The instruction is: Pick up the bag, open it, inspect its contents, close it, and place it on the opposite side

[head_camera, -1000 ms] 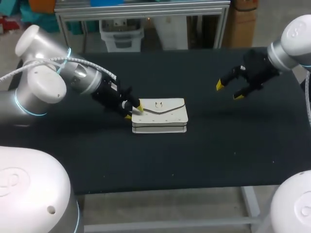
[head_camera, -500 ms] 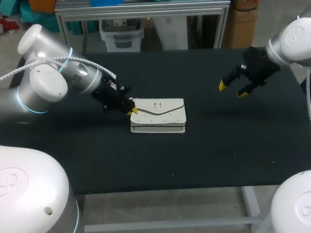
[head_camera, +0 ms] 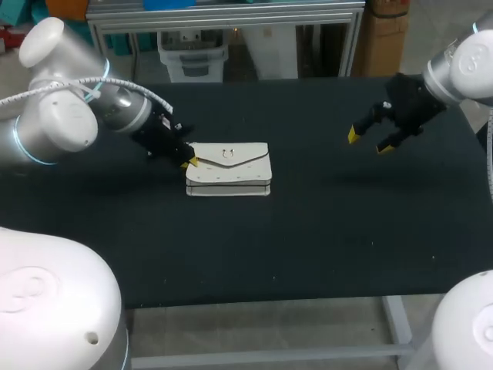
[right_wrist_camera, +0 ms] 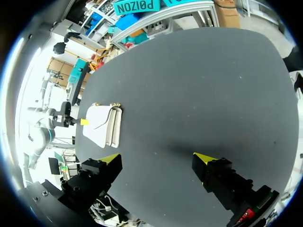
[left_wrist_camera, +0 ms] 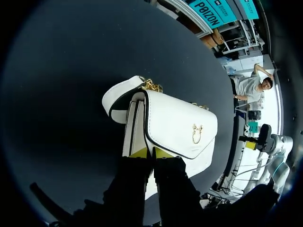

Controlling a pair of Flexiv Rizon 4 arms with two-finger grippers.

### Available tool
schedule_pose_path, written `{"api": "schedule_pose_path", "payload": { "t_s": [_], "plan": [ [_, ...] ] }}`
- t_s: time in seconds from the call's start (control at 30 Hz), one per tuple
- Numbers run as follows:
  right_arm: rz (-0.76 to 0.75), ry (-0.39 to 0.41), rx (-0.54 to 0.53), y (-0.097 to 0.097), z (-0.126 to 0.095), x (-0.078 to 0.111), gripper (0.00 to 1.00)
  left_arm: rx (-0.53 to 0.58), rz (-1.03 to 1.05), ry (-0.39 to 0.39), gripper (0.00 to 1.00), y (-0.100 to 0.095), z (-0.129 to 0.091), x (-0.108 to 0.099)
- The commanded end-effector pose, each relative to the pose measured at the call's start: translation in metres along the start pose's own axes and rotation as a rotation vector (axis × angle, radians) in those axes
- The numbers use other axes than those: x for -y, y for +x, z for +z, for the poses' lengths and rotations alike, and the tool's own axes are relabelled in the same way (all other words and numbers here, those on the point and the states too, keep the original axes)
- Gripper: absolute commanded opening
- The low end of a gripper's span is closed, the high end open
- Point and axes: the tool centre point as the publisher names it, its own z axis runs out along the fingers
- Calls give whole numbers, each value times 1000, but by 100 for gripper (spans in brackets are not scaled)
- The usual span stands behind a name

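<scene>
A white bag (head_camera: 231,166) with black trim, a gold clasp and a gold chain lies flat left of the table's middle, flap closed. My left gripper (head_camera: 189,162) is at its left end, shut on the edge of the bag. In the left wrist view the yellow tips (left_wrist_camera: 150,152) pinch the flap's edge of the bag (left_wrist_camera: 180,125), and the strap loops at the far end. My right gripper (head_camera: 367,141) hangs open above the table's far right, well away from the bag. The right wrist view shows the gripper (right_wrist_camera: 157,158) wide open, with the bag (right_wrist_camera: 102,125) off to the left.
The black table (head_camera: 308,247) has bare surface in front of the bag and between the bag and my right gripper. Nothing else lies on it.
My left gripper closed on the bag's left edge and pulled the bag to the left and a little toward the back. The right gripper shifted slightly and stayed open.
</scene>
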Motion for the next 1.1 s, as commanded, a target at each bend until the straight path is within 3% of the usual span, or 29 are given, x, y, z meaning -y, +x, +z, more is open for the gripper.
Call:
{"api": "schedule_pose_path", "payload": {
  "t_s": [0.03, 0.53, 0.63, 1.1],
  "plan": [
    [0, 2, 1, 0, -1, 0, 100, 77, 17, -9, 0, 0, -14, 1],
    [0, 2, 1, 0, -1, 0, 100, 77, 17, -9, 0, 0, -14, 1],
    [-32, -22, 37, -6, -12, -9, 100, 77, 38, -1, 0, -4, -17, 9],
    [-63, -3, 226, -56, -67, -39, 100, 171, 56, 129, 0, -77, -68, 60]
  ]
}}
